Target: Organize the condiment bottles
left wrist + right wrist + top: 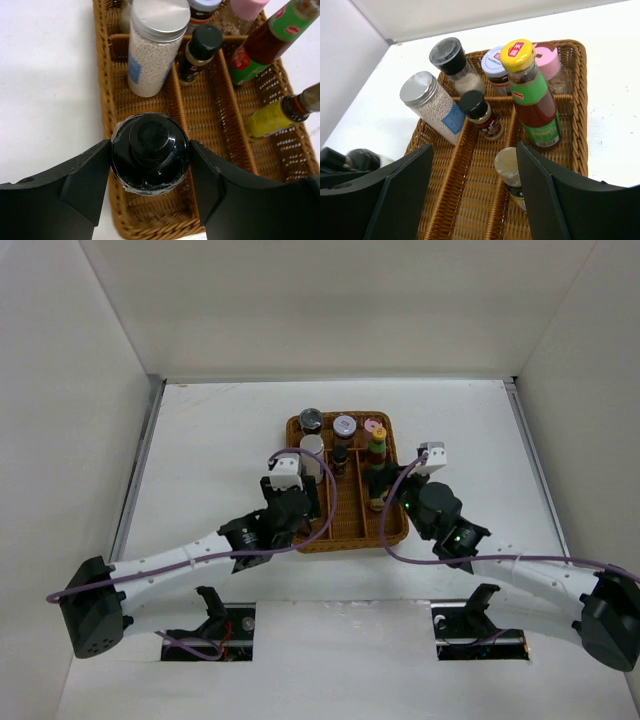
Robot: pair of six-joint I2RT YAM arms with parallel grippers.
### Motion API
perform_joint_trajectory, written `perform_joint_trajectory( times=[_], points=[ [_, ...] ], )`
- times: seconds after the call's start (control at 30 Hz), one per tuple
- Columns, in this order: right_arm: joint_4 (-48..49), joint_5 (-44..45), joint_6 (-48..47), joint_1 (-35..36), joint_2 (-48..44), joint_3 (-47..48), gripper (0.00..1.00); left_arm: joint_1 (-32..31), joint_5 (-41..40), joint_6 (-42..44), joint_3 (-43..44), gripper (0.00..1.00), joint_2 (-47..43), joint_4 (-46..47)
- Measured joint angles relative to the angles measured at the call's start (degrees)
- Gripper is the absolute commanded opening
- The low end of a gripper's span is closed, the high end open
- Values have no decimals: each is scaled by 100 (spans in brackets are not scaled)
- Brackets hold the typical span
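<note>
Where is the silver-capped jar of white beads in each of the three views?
Top external: silver-capped jar at the far end of the wicker tray's left lane.
Left wrist: jar top centre, beyond the black bottle.
Right wrist: jar left of centre.
Shared landmark: the green-labelled bottle, on the jar's right in every view.

All but one stand upright in the wicker tray (578,125): black- (449,54), grey- (495,62) and pink-lidded (547,56) jars fill the far row. The white grey-capped cylinder (434,107) heads the left lane. A small black-capped bottle (481,116) heads the middle, while the green-labelled yellow-capped bottle (534,97) and, nearer, the brown yellow-labelled one (509,171) share the right. A dark black-capped bottle (150,152) hangs over the left lane's near end, clamped in the left gripper (150,167).
</note>
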Motion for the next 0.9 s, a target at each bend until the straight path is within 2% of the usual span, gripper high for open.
perform_joint_trajectory(
  times=[0.27, 0.33, 0.43, 0.47, 0.57, 0.6, 0.67, 0.7, 0.9],
  points=[
    [0, 2, 0, -31, -199, -13, 74, 7, 50, -26, -28, 41, 909, 494],
    [4, 11, 0, -31, -273, -46, 74, 7, 92, -26, -52, 46, 1139, 599],
    [2, 68, 4, -33, -380, -101, 79, 9, 37, 0, -68, 64, 1285, 820],
    [7, 87, 9, -39, -398, -111, 80, 20, 28, -7, -72, 77, 1287, 855],
    [50, 127, 20, -68, -450, -166, 82, 35, 31, -9, -87, 100, 1231, 949],
    [63, 140, 22, -70, -459, -186, 83, 37, 31, -17, -101, 100, 1158, 953],
    [90, 166, 39, -70, -474, -216, 96, 59, 22, -7, -133, 100, 931, 946],
    [125, 177, 50, -70, -487, -238, 100, 74, 13, 13, -138, 100, 780, 951],
    [223, 463, 52, -114, -623, -376, 100, 221, -273, 168, -138, 100, -286, 1014]
  ],
)
